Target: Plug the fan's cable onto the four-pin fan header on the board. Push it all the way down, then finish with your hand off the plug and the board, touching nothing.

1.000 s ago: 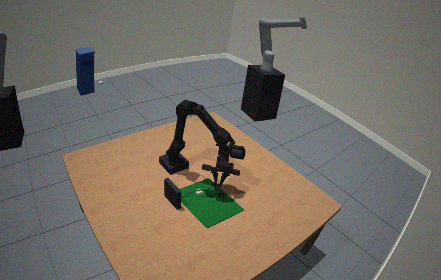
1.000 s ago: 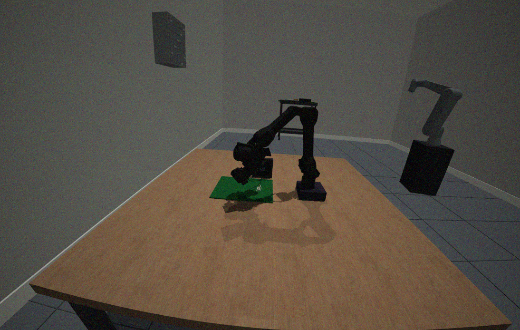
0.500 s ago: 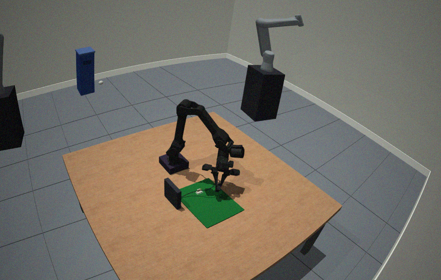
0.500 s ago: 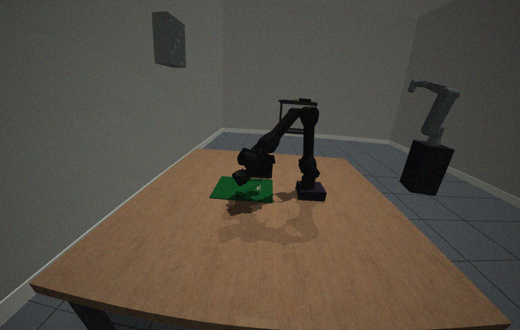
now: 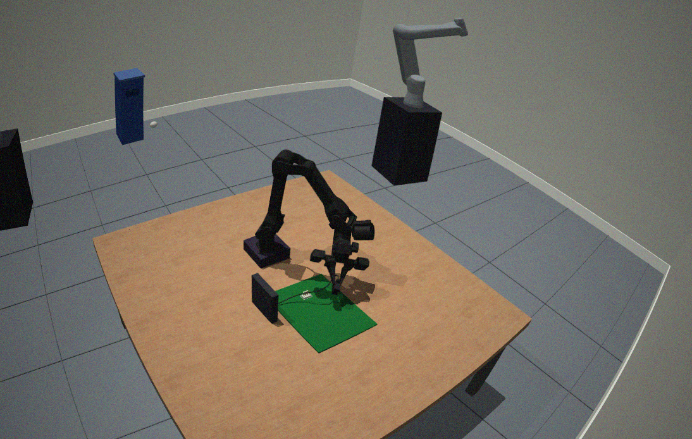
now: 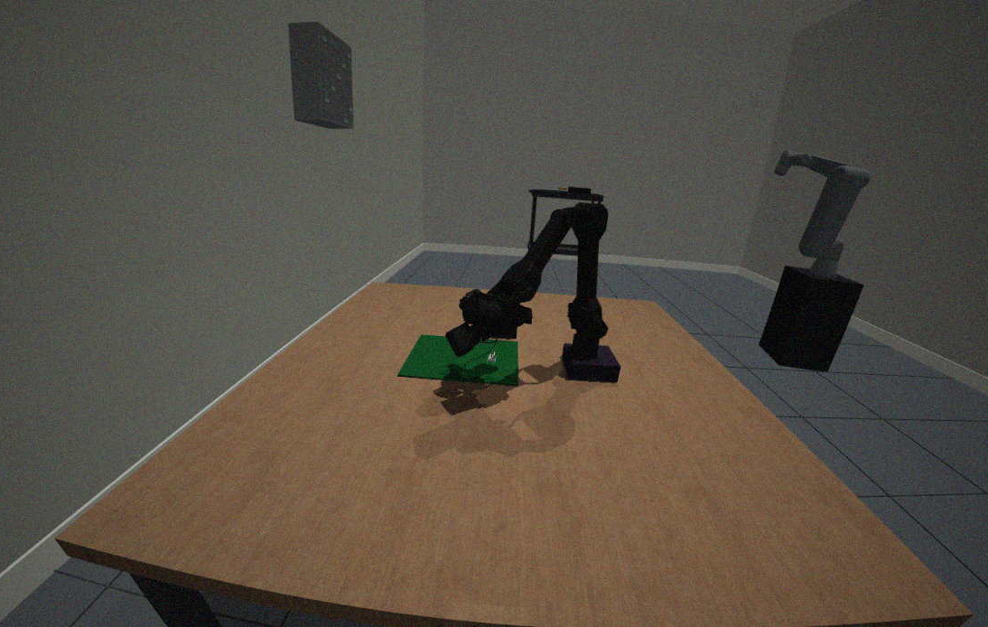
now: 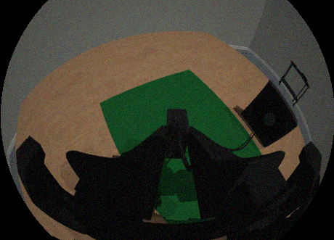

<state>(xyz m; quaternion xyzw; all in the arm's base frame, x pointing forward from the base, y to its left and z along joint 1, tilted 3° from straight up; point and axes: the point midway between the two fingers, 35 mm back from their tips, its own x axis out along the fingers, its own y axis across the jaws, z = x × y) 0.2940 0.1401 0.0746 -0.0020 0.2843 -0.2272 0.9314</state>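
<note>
My gripper (image 5: 336, 282) (image 7: 176, 130) is shut on the fan's dark plug (image 5: 335, 290) (image 7: 177, 117). It holds the plug over the green board (image 5: 327, 327) (image 6: 424, 350) (image 7: 145, 109), to the right of the white four-pin header (image 5: 305, 296) (image 6: 489, 358) in the top view. The plug is apart from the header. The hand is tilted, and in the wrist view the fingers hide the header. In the exterior view the arm hides the fingertips and plug. Thin dark cables run from the plug side to the black fan (image 5: 264, 298) (image 7: 269, 112). The exact gap between plug and board cannot be told.
The fan stands upright on the wooden table (image 5: 217, 370) (image 6: 482, 498) (image 7: 72, 87), beside the board's left edge in the top view. The arm's base (image 5: 265, 250) (image 6: 591, 364) stands behind the board there. Grey arms on black pedestals and a blue box (image 5: 129, 109) stand away on the floor.
</note>
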